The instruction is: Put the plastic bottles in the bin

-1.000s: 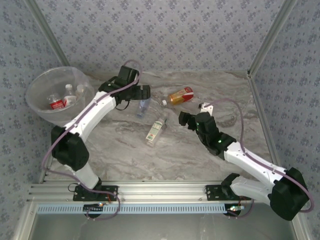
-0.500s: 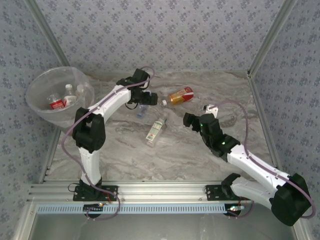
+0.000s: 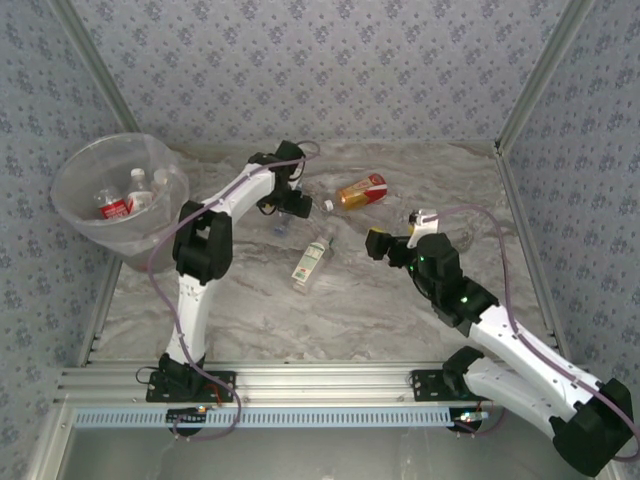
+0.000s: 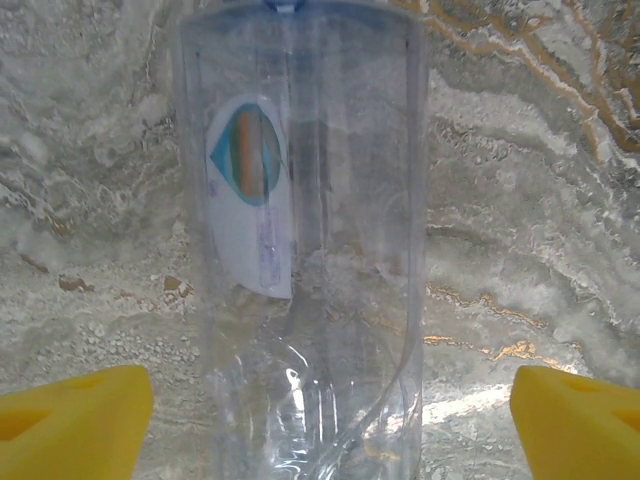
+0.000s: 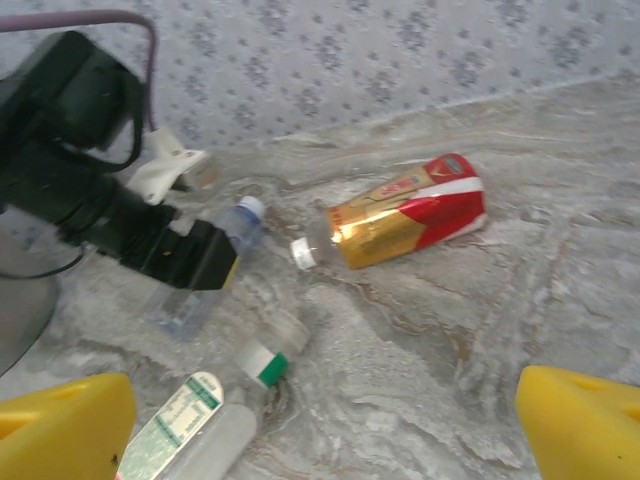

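Left pincer (image 3: 287,206): hovering wide open over the bluish bottle (image 3: 284,217) at the far middle of the counter (image 3: 400,310). In the left wrist view its yellow fingers (image 4: 70,425) are flanking the clear bottle body, with a strip of bare marble showing on each side, so nothing is being gripped.

Right pincer (image 3: 376,245): hanging above the counter right of centre, jaws spread wide and holding nothing. Its yellow fingertips (image 5: 60,425) are sitting in the 2 lower corners of the right wrist view.

Loose bottles, 3, all lying on their sides on the counter:
- Bluish bottle: pale cap pointing away from the arm bases, partly covered by the left pincer in the right wrist view.
- Amber bottle (image 3: 362,191): red-and-gold label, white cap pointing left, lying to the right of the bluish one and apart from it.
- Green-capped bottle (image 3: 312,262): white-green label, lying nearer the arm bases than the other 2, between the 2 pincers.

Bin (image 3: 68,170): standing at the far left corner, well apart from the loose bottles. Binned bottles (image 3: 113,207) are resting at its bottom, 1 with a red label.
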